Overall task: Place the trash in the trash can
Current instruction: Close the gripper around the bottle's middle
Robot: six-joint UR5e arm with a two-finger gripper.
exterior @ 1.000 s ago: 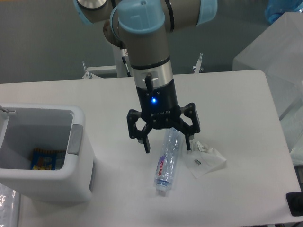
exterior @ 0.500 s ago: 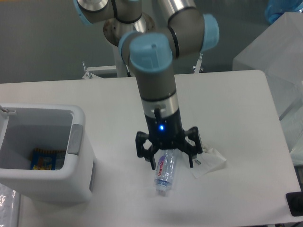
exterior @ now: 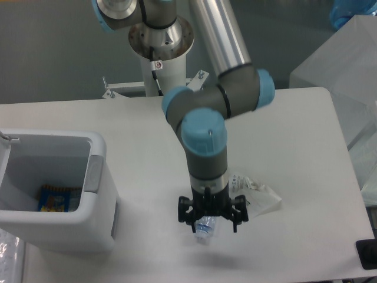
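The end effector (exterior: 212, 220) is dropping toward the bottle (exterior: 204, 227), fingers open above it. Further lowering comes next, I judge; the bin (exterior: 100, 236) waits.

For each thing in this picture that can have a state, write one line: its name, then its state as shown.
gripper: open, partly lowered, still above the bottle
bottle: lying on the table, mostly hidden by the gripper, not yet gripped
wrapper: crumpled, lying on the table right of the arm
trash can: upright, open-topped, holds a blue-and-yellow packet
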